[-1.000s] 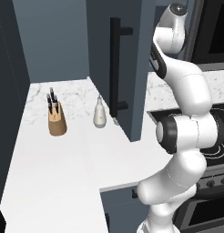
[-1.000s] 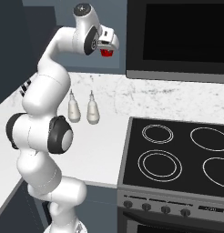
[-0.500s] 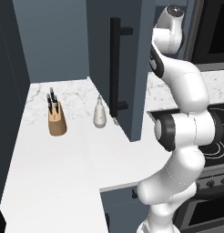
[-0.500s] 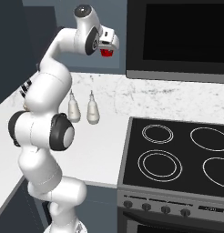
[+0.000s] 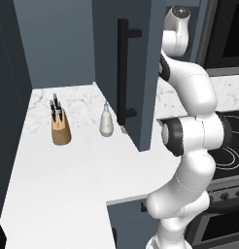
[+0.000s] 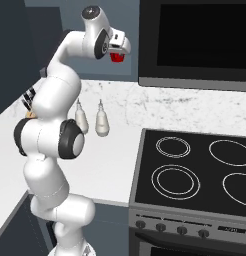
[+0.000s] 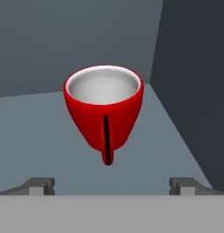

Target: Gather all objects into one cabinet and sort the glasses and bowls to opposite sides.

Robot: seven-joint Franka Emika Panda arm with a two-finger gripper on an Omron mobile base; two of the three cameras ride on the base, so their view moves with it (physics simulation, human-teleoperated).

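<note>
Looking from the left base cam: arm (image 5: 189, 126) rises at lower right and reaches up behind the open cabinet door (image 5: 125, 73), dark slate-blue w/ a long black bar handle (image 5: 123, 70). Hand end is hidden by the door here. On the white worktop (image 5: 58, 180) a wooden knife block (image 5: 59, 127) stands near the back wall, a white soap bottle (image 5: 107, 121) to its right, just beside the door's lower edge; the two are apart.

Right base cam: arm bends up and over, wrist held high next to the black microwave front (image 6: 195, 42). A red mug (image 6: 116, 56) sits right at the hand's tip; whether it touches the hand is hard to tell at this size. Below, soap bottle (image 6: 101, 120) stands on the marble worktop (image 6: 112, 165) w/ a second, matching one beside it. Black stove top (image 6: 195, 170) w/ ring burners is at right.

Hand cam: jaws (image 7: 113, 185) spread wide, both tips low at left and right, nothing between them. Red mug (image 7: 104, 108) is ahead, centred betw. the tips but apart from them, pale inside, handle facing the cam. It sits on the flat cabinet shelf (image 7: 36, 132), dark side wall to its right, near the corner.
</note>
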